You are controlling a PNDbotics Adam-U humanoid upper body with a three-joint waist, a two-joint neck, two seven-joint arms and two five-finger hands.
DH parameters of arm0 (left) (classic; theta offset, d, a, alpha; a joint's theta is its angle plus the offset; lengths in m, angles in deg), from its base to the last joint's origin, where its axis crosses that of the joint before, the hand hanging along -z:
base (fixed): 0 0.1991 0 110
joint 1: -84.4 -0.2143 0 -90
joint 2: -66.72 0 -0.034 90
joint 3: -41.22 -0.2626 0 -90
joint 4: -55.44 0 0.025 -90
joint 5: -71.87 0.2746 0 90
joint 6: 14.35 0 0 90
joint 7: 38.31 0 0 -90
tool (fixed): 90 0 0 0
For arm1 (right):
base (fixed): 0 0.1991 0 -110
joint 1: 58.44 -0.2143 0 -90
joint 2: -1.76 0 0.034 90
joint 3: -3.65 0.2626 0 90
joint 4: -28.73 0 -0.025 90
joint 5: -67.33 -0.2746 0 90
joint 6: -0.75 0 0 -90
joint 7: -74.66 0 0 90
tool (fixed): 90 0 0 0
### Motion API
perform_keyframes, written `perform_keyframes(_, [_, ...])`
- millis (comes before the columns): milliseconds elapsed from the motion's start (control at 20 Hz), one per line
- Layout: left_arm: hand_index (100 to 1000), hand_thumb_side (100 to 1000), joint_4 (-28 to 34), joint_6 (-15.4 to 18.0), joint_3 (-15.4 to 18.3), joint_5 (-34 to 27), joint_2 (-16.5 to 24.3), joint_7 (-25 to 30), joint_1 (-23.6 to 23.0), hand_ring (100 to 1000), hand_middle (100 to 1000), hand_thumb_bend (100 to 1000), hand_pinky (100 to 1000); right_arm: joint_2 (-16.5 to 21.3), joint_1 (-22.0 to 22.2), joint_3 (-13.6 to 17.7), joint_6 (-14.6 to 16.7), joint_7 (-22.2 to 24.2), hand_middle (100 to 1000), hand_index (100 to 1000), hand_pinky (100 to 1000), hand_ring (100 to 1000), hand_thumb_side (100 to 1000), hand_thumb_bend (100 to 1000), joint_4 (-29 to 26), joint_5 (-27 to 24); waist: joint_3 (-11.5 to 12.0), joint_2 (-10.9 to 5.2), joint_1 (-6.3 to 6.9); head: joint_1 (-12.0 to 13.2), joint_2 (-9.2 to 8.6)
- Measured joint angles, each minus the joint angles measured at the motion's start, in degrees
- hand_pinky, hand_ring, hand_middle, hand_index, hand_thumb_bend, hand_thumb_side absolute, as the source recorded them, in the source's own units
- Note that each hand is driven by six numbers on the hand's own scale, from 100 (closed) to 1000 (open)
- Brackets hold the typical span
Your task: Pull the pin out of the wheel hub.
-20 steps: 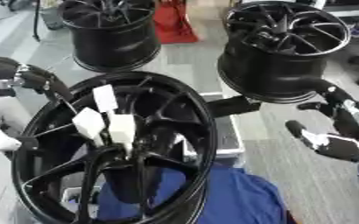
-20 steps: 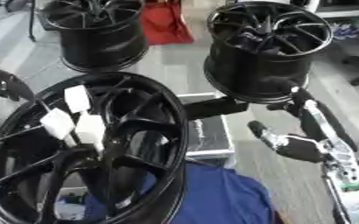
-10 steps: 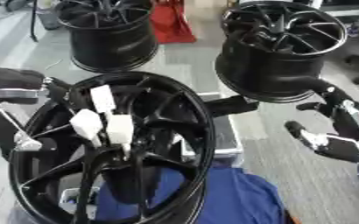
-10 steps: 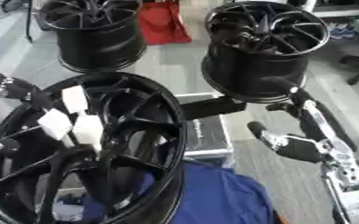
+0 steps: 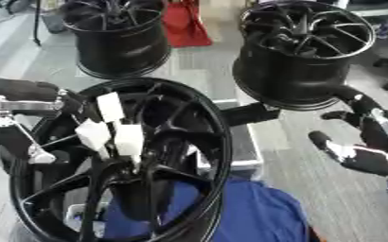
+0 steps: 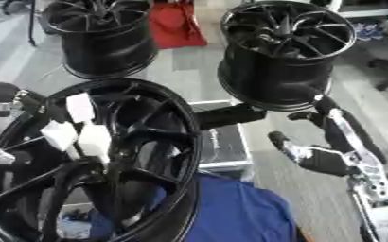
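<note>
In the left eye view the left hand point(image 5: 19, 101) lies against the left rim of the big black wheel hub point(image 5: 123, 160); I cannot tell how its fingers stand. White cubes stand on short stems near its centre. In the right eye view the right hand point(image 6: 326, 146) hangs open, touching nothing, beside another black wheel point(image 6: 284, 52).

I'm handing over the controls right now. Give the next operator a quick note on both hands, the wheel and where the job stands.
Left hand: at the near wheel's left rim; its fingers can't be made out.
Right hand: open, idle at the right, holding nothing.
Wheel: black, tilted up in front, white cubes on stems near its centre; blue cloth under it. Two more wheels stand behind.
Done: nothing visible; no pin can be made out.
Left: find the pin and pull it.
</note>
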Motion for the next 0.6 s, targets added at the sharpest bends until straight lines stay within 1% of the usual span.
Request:
perform_keyframes(350, [918, 172, -0.98, -0.05, 0.04, 1.31, -1.26, 0.1, 0.5, 792, 846, 358, 792, 0.0, 0.01, -0.05, 0.0, 0.01, 912, 931, 733, 1000, 285, 472, 0.0, -0.01, -0.17, -0.05, -0.15, -0.02, 0.0])
perform_keyframes(600, [915, 162, -0.97, -0.28, 0.74, 1.35, -1.28, 0.33, 0.73, 785, 839, 345, 787, 0.0, 0.01, -0.07, 0.0, 0.01, 912, 931, 734, 1000, 284, 471, 0.0, -0.01, -0.11, -0.05, -0.13, -0.04, 0.0])
